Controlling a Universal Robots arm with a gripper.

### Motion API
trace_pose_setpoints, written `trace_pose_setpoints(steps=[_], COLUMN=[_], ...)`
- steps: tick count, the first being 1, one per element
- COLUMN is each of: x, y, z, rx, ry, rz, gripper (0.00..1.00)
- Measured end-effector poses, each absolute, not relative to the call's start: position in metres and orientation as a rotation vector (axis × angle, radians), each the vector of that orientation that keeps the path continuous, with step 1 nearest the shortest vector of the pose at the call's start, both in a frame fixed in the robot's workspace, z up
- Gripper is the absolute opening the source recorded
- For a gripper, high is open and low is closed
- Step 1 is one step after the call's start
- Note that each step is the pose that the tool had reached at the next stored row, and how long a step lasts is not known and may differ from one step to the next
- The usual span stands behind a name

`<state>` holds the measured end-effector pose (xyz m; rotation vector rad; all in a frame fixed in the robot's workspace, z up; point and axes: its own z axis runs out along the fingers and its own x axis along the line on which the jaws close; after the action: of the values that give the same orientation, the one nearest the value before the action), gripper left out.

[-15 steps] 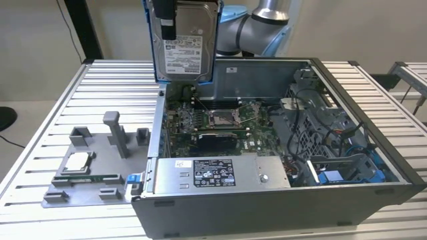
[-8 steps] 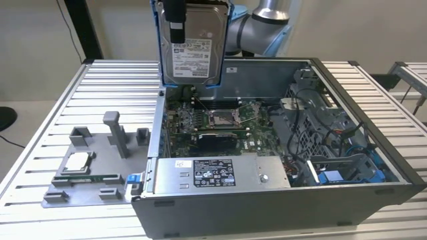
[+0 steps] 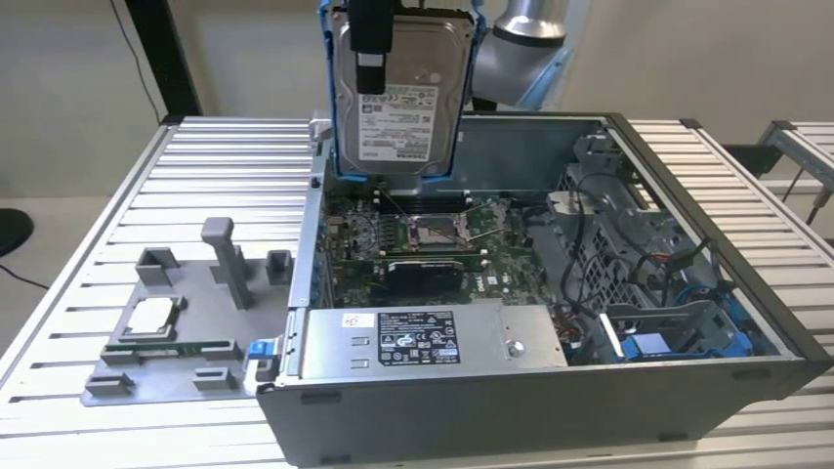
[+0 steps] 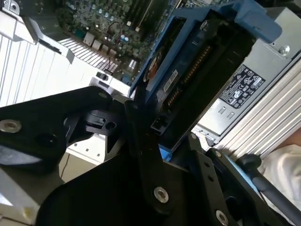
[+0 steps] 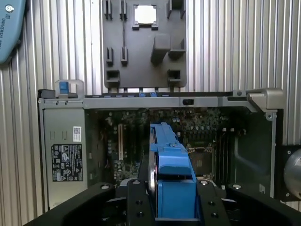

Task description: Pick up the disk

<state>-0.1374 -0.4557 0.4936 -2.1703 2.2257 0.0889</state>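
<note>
Now hand (image 5: 164, 207) clamped on disk (image 3: 400, 93), held upright above open PC case (image 3: 548, 391), w/ label facing exterior cam.

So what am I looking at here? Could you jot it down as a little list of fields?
gripper: shut on the disk
disk: held upright in the air above the open computer case, label facing the exterior camera
disk frame: blue, round its edges
grey tray: on the table, to the exterior view's left of the case
chip: small, silver, lying on the tray
table: ribbed metal
</note>
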Motion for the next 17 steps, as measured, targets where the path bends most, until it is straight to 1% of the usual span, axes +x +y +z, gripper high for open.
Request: trace_pose_setpoints(steps=[17], x=[-0.098], y=[-0.487], z=[0.493], rx=[-2.17], ry=[2.226], rz=[0.089], gripper=[0.0])
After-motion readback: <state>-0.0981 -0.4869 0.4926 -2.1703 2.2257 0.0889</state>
